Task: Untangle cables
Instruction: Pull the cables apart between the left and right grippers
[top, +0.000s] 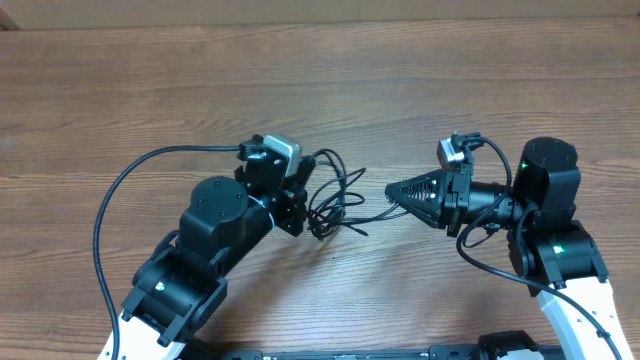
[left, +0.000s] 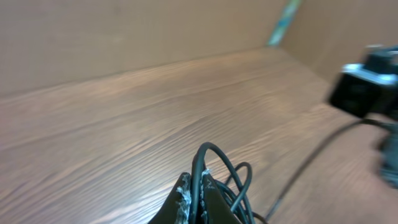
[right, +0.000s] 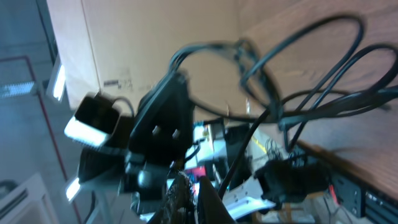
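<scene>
The cables (top: 335, 200) are a loose tangle of thin black loops held above the wooden table, between my two grippers. My left gripper (top: 303, 196) is at the tangle's left side. In the left wrist view its jaws (left: 194, 185) are shut on one black strand (left: 199, 165), which rises in a loop above the fingertips. My right gripper (top: 392, 192) points left at the tangle's right edge. Its blurred fingers (right: 194, 190) stand shut, with a strand running close beside them. Whether a strand is pinched I cannot tell. Looped cables (right: 336, 101) fill the upper right of that view.
The wooden table (top: 300, 70) stretches away behind both arms. A thick black arm cable (top: 130, 185) arcs at the left. The right wrist camera (top: 455, 152) sits above the right gripper and also shows blurred (left: 367, 81). The left arm (right: 161, 118) faces the right gripper.
</scene>
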